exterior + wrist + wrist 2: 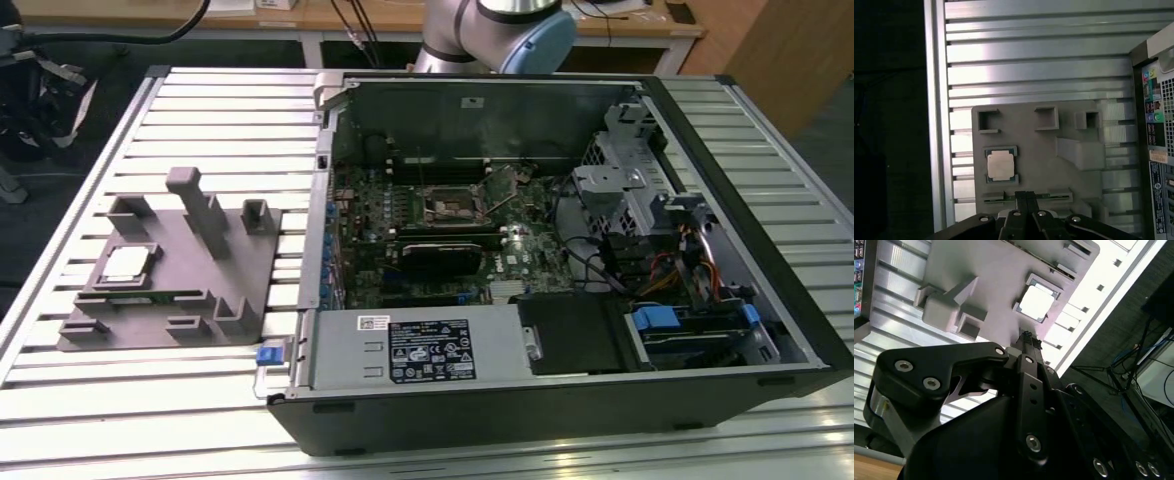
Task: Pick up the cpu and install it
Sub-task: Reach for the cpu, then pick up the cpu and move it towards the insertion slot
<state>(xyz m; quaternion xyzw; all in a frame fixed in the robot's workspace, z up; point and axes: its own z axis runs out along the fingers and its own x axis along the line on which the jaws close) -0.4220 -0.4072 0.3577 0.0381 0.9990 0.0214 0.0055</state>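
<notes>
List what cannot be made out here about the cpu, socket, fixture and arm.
cpu: orientation mark too small, first wrist view.
Socket: latch state too small, exterior view.
Grey fixture: one edge hidden behind the pincer, first wrist view.
Arm: cut off by the exterior view's top edge.

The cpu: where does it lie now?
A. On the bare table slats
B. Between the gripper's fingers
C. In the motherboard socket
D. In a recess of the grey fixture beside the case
D: the cpu lies flat in a square recess of the grey fixture, which stands outside the case at the exterior view's left.
</notes>
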